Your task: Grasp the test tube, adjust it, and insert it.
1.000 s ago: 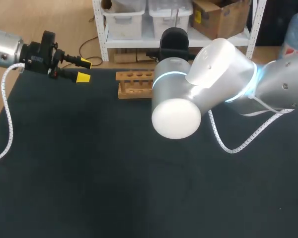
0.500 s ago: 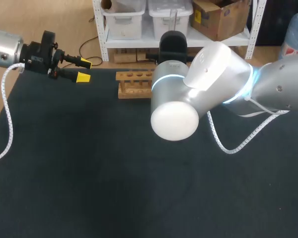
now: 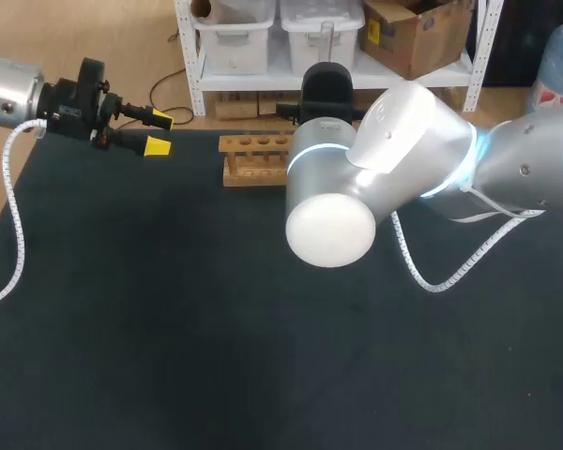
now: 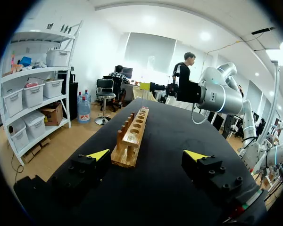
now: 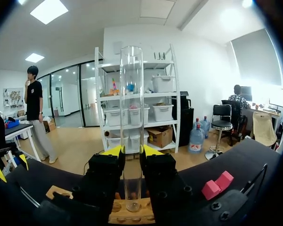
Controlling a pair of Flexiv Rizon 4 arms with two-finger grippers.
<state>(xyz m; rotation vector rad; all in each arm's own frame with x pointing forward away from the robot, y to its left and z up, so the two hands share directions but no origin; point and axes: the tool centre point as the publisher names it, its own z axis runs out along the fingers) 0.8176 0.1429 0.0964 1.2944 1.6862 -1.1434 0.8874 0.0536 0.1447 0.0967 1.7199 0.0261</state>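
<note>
A clear test tube (image 5: pixel 132 108) stands upright between the yellow-tipped fingers of my right gripper (image 5: pixel 132 153), which is shut on it. The tube's rounded lower end (image 5: pixel 132 205) is at a hole of the wooden rack (image 5: pixel 132 214); how deep it sits I cannot tell. In the head view the rack (image 3: pixel 251 159) lies at the table's far edge, its right end hidden behind my right arm (image 3: pixel 375 178), which also hides that gripper. My left gripper (image 3: pixel 158 132) hangs open and empty left of the rack. In the left wrist view the left gripper (image 4: pixel 146 155) points along the rack (image 4: pixel 132 136).
The black table (image 3: pixel 169 328) spreads toward the front. My right arm's bulky elbow (image 3: pixel 330 225) hangs over the table's middle, with its white cable (image 3: pixel 450 272) looping below. My right arm (image 4: pixel 217 94) shows at the rack's far end in the left wrist view.
My right arm's elbow has shifted slightly to the left, the tube still in its gripper. The left arm has not moved.
</note>
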